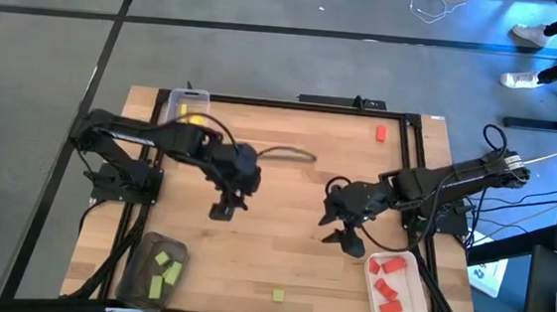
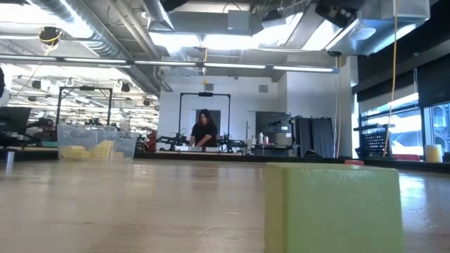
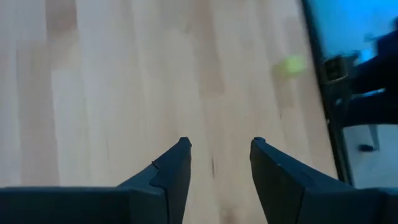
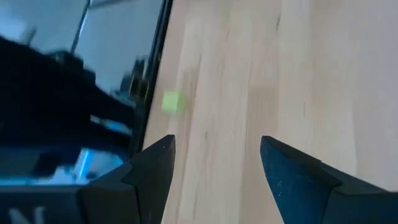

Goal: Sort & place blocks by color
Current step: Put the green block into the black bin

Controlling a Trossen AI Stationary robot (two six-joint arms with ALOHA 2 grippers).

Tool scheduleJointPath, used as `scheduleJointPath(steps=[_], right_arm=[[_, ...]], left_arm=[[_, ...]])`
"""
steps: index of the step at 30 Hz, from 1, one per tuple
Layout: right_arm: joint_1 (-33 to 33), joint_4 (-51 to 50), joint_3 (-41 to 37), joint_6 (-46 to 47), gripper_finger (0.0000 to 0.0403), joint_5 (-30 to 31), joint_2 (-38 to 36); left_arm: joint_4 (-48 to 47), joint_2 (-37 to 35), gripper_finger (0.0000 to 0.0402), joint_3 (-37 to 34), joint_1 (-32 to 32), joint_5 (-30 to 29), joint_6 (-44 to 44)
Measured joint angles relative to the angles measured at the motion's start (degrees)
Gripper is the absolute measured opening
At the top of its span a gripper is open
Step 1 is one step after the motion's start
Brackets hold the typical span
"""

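Blocks mostly sorted: green in the dark tray [image 1: 145, 270] at 7 o'clock, red in the white tray [image 1: 399, 290] at 5, yellow in the clear tray [image 1: 185, 105] at 11. Loose: green block [image 1: 278, 295] at 6, red block [image 1: 381, 133] at 1. Judged light, rigid, smooth-sided; pinch across flat opposite faces. Left hand [image 1: 224, 210] and right hand [image 1: 345, 239] both released, empty, above mid-bench [image 1: 286, 191].

View: left wrist | Gripper: left gripper [image 3: 221, 163], two dark fingers [image 3: 168, 177] stood apart, nothing between them | Surface: pale wooden plank tabletop [image 3: 137, 87] beneath | Object: small blurred light green block [image 3: 291, 65] lay alone on the wood, near the table's dark metal edge frame [image 3: 320, 74]
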Motion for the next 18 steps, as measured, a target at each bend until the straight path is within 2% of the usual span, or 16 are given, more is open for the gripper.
scheduleJointPath(steps=[4, 10, 18], right_arm=[[0.01, -4.41, 0.00, -3.30, 0.0236, -0.71, 0.00], [0.00, -3.66, 0.00, -9.30, 0.0236, -0.36, -0.07], [0.96, -3.90, 0.00, -13.90, 0.0236, -1.72, -0.82]], left_arm=[[2.26, 2.61, 0.0153, -0.02, -3.22, -3.48, -6.16], [3.71, 8.34, 0.0153, -0.06, -6.90, -3.75, -11.06], [8.52, 15.85, 0.0153, 0.01, -11.74, -3.01, -11.33]])
